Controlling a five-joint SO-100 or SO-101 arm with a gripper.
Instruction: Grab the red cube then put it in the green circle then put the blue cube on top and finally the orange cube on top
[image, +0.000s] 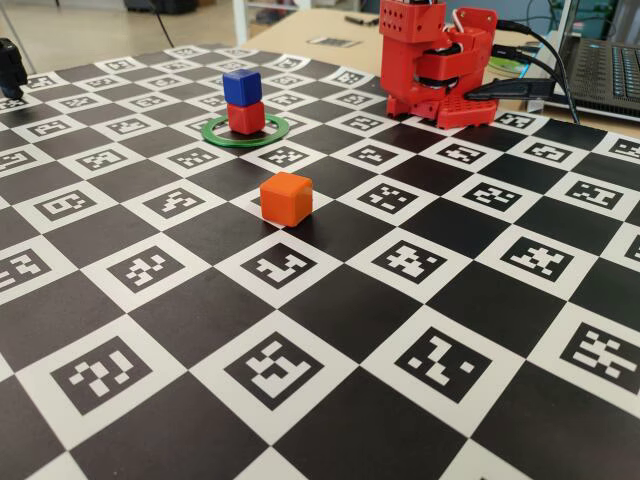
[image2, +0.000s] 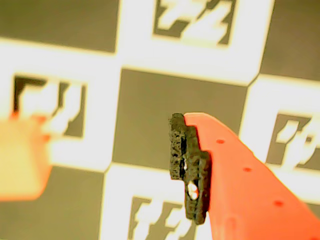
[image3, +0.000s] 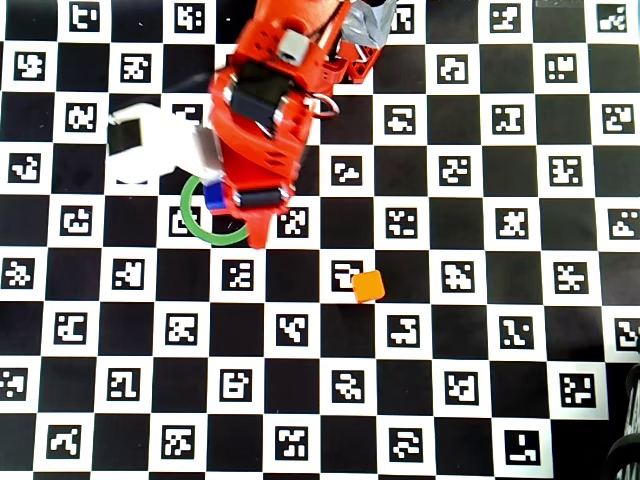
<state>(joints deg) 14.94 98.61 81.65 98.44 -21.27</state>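
Observation:
The red cube (image: 246, 118) sits inside the green circle (image: 216, 137) at the back of the board. The blue cube (image: 241, 86) rests on top of it. The orange cube (image: 286, 198) stands alone on the board, nearer the front. In the overhead view my arm hangs over the green circle (image3: 191, 218). It hides the red cube and leaves only a corner of the blue cube (image3: 214, 197) showing. The orange cube (image3: 368, 286) lies down and to the right of my gripper (image3: 255, 236). In the wrist view my gripper (image2: 105, 150) is open. Between the black pad (image2: 187, 170) and the blurred left jaw there is only board.
The arm's red base (image: 440, 70) stands at the back right, with cables and a laptop (image: 600, 70) behind it. A white part (image3: 140, 145) sticks out on the arm's left in the overhead view. A black object (image: 10, 65) sits at the far left edge.

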